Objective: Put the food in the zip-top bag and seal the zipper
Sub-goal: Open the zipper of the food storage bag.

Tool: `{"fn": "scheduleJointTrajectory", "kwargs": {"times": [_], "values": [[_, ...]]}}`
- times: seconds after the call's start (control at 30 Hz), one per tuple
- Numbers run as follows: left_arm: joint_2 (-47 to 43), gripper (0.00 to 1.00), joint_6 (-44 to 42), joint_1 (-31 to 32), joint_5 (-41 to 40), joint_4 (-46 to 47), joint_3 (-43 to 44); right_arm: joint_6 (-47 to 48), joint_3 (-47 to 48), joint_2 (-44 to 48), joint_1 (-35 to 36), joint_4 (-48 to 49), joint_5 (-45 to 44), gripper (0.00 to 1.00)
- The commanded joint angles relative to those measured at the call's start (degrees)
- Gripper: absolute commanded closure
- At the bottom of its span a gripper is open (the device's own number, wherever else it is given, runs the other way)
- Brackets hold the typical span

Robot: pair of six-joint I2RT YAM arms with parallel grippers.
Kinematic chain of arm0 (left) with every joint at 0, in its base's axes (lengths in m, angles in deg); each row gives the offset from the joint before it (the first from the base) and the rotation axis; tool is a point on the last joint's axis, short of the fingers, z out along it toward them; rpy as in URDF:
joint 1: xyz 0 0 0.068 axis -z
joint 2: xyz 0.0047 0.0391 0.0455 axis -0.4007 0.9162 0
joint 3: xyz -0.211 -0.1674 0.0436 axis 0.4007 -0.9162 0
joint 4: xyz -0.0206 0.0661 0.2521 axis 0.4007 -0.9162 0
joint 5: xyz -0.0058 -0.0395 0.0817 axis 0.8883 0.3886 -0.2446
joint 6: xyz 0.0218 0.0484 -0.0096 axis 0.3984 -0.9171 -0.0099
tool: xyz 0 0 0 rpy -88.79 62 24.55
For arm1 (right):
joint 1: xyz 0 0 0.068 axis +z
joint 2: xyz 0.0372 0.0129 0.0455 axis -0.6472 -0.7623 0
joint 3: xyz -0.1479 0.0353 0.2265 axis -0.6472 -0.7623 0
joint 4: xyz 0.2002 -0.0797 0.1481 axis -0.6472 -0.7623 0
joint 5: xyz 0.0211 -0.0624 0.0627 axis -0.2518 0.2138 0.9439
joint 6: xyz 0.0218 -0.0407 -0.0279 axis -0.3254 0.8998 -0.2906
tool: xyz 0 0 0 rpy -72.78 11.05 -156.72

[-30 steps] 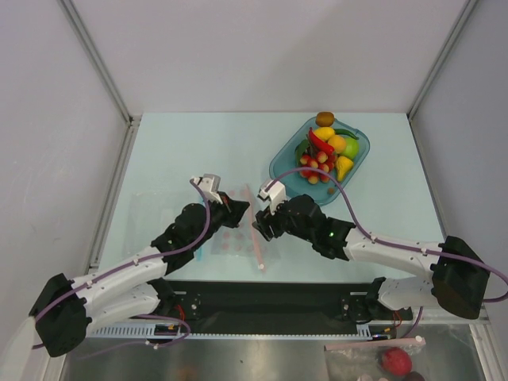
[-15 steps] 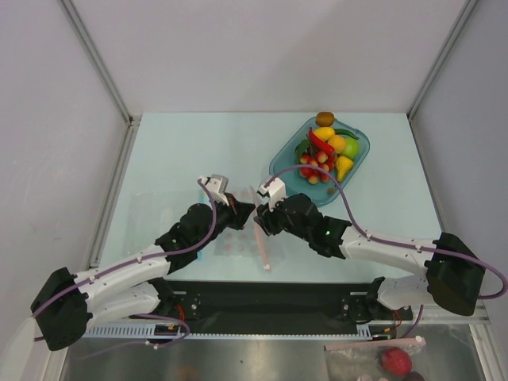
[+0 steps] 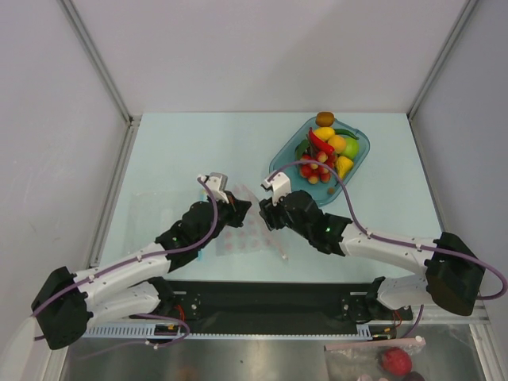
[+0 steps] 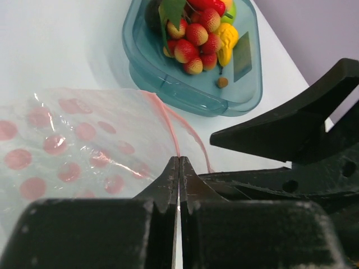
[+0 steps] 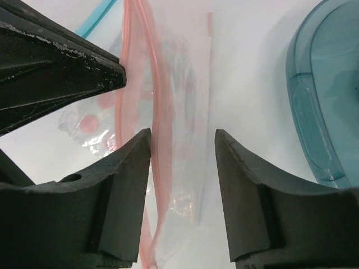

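Left gripper is fully closed. Its fingertips are pinched together where the thin pink zipper strip of the clear, crinkly, red-dotted zip-top bag runs in, and it appears to grip one lip of the mouth. Right gripper stands about half open and holds nothing; its jaws straddle the same pink strip, with bag film between them.

The bag is held up above the pale table, between the two wrists. The small glossy toy fruits and vegetables mostly sit in the teal plastic tray, which is near the bag's mouth but apart from it. No food is in the bag.

Step in hand, as judged: opening the mouth.

1. Lower the right jaws until only the free lip lies between them. Catching both layers would hold the mouth shut.
2. Close on the strip itself. It looks stiffer than the film and should slip less.
3. Hold the left grip fixed. Draw the right lip away and slightly upward so the lips part.
4. Confirm that the gap is wide enough for the largest piece before fetching food.
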Motion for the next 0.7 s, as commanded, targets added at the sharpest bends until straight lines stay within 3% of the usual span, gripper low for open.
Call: {"fn": "scheduleJointTrajectory", "kwargs": {"times": [0.0,0.17,0.27,0.57,0.67], "values": [[0.5,1.0,-1.0,0.3,-3.0,-1.4,3.2,1.0,3.1,-0.2,0.3,-0.7,-3.7,0.46],[2.7,1.0,-1.1,0.3,-4.0,-4.2,5.1,3.8,4.2,-1.9,3.2,-1.3,-5.8,0.34],[2.5,1.0,-1.1,0.3,-4.3,-4.5,5.2,5.1,6.0,-3.8,5.3,-2.7,-9.9,0.39],[1.7,1.0,-0.9,0.3,-6.1,-5.1,5.0,5.1,7.9,-7.2,6.0,-4.3,-13.0,0.68],[1.7,1.0,-0.6,0.3,-6.6,-5.4,5.0,5.1,7.6,-6.6,6.0,-4.2,-12.5,0.83]]}}
